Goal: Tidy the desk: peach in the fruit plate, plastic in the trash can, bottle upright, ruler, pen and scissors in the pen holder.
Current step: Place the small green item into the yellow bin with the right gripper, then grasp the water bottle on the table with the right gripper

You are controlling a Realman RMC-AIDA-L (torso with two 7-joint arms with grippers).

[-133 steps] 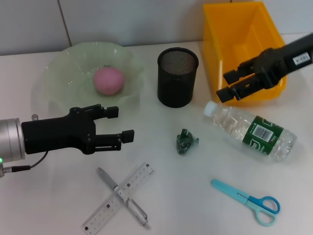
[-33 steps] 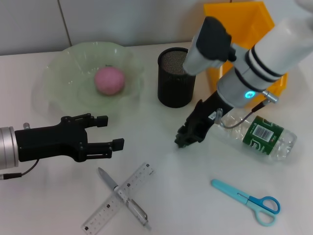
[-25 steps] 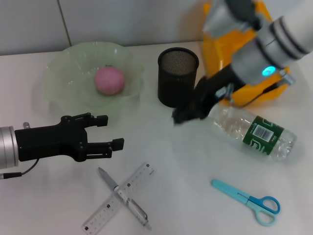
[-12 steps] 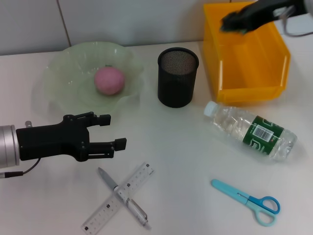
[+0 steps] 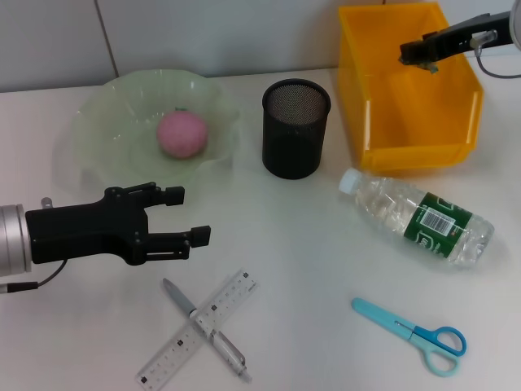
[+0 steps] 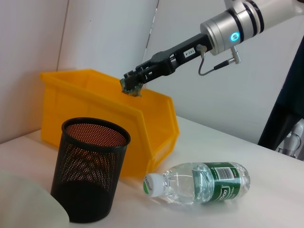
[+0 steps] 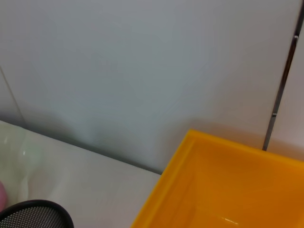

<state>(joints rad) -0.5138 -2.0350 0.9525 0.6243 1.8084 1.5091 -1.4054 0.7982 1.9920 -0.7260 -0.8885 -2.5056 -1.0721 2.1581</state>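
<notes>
I have the right gripper [image 5: 417, 54] held over the yellow trash can [image 5: 383, 151], pinched shut on the crumpled green plastic [image 6: 129, 86]; the left wrist view shows the scrap caught at the fingertips, above the bin's open top. The step in hand is the drop. To do it well I would make sure the scrap hangs over the bin's interior and not over a wall, lower a little so the light piece cannot drift, then open fully and wait for it to fall clear before pulling away. My worry is that crinkled film may cling to a finger, so I would check the wrist view before leaving.

The left gripper [image 5: 183, 216] hovers low over the table, between the fruit plate [image 5: 98, 118] and the crossed ruler [image 5: 167, 354] and pen [image 5: 229, 352], its fingers spread wide and empty. The peach [image 5: 181, 134] already sits in the fruit plate. The bottle [image 5: 419, 218] lies on its side near the bin, cap toward the black mesh pen holder [image 5: 295, 130]. The scissors [image 5: 415, 334], blue-handled, lie flat near the front edge, well apart from the pen holder.

Writing: the bottle has a green label with a white barcode patch; I cannot read any brand on it. A small white tag on the right arm carries characters too small for me to make out. The ruler shows graduation marks, but no legible numbers.
</notes>
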